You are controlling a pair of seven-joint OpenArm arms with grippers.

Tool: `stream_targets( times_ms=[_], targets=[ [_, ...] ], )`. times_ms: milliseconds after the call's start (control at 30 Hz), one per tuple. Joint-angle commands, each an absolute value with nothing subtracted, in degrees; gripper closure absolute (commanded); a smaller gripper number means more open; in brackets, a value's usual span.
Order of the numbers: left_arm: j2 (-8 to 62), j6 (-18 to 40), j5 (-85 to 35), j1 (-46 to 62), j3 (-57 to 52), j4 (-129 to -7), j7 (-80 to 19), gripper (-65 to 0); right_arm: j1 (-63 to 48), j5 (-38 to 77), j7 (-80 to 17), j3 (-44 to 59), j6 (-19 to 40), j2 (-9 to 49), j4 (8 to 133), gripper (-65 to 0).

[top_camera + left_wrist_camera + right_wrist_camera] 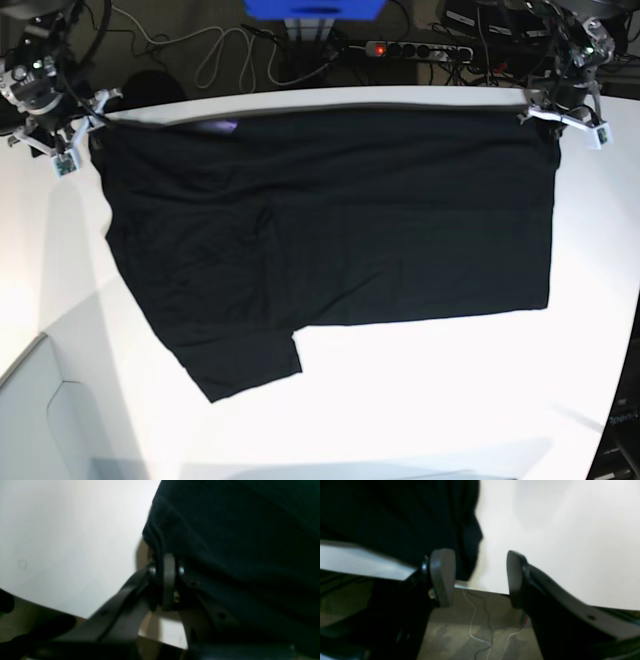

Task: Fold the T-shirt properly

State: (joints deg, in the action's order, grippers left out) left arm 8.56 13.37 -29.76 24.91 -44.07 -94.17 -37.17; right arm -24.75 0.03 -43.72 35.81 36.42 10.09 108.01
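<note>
1. Nearest the base camera, the front of the broad white desk [420,400] lies bare and bright.
2. Beyond it, the large black short-sleeved cloth T-shirt [330,230] is spread flat over the middle and far part of the desk, plain side up. One short sleeve [245,365] juts toward the near edge on the base view's left.
3. A small patch of purple print [222,125] shows at the far edge of the shirt, toward the base view's left.
4. At the far corner on the base view's right, the left claw [166,580] has its grey pads pressed together on a bunched fold of the T-shirt's edge; the cloth runs up between them in the left wrist view.
5. At the far corner on the base view's left, the right claw [480,577] stands with its grey pads [442,576] well apart and nothing between them. The T-shirt's dark edge hangs just beside the pad on the right wrist view's left; whether it touches is unclear through the blur.
6. Farthest back, beyond the desk edge, a black power strip [420,48] and loose cables [215,55] lie on the floor, next to a blue box [315,8].
</note>
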Motion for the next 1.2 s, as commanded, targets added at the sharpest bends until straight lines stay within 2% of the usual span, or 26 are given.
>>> stream_targets(
  times_ms=[0, 233, 533, 633, 800, 833, 1167],
  targets=[
    [9.3, 13.5, -30.2, 25.0, -44.4, -94.9, -36.1, 0.0, -23.4, 0.3, -42.6, 35.8, 37.9, 10.6, 108.8, -31.7],
    [9.1, 13.5, -30.2, 25.0, -44.4, -94.8, -36.1, 0.0, -20.4, 0.3, -42.5, 31.0, 38.0, 10.7, 103.6, -31.7],
    [9.1, 13.5, -30.2, 25.0, -44.4, -94.8, -36.1, 0.0, -17.8, 0.4, -42.5, 29.7, 38.0, 10.6, 101.1, -30.5],
    [9.1, 13.5, -30.2, 25.0, -44.4, -94.8, -36.1, 0.0, -17.5, 0.4, -42.5, 29.6, 38.0, 10.6, 100.6, -23.4],
    [9.1, 13.4, -30.2, 25.0, -44.4, -94.8, -36.1, 0.0, -17.3, 0.3, -42.5, 29.6, 38.0, 10.7, 99.1, -1.7],
    [9.1, 13.4, -30.2, 25.0, -44.4, -94.8, -36.1, 0.0, -17.4, 0.3, -42.5, 29.6, 38.0, 10.8, 99.1, 0.0],
    [9.0, 13.4, -30.1, 24.9, -44.5, -94.8, -36.1, 0.0, -17.6, 0.6, -42.5, 30.0, 38.1, 10.9, 101.0, -0.3]
  ],
)
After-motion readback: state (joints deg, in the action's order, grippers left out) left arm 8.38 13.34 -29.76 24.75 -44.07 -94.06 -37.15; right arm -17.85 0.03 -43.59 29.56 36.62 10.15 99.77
